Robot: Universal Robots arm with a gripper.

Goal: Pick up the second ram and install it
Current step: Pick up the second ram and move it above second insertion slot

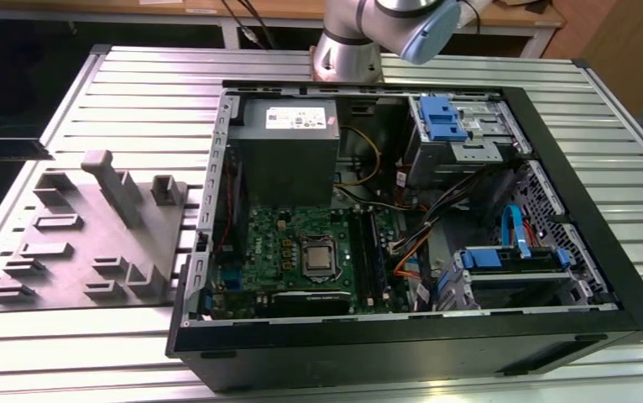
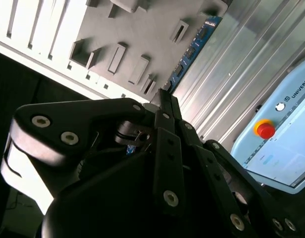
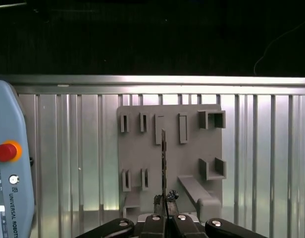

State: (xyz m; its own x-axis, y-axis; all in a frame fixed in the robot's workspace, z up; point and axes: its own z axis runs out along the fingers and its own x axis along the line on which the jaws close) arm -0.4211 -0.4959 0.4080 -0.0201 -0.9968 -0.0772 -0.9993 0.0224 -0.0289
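Above the grey moulded tray [image 3: 192, 144], the gripper [image 3: 165, 202] is pinched tight on the second ram [image 3: 164, 158]. The stick's long side runs straight out from the fingertips, toward the tray. The open computer case [image 1: 411, 353] sits next to the tray.

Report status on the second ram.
Pincer shut on second ram. Ram edge-on before grey tray; lifted, not touching.
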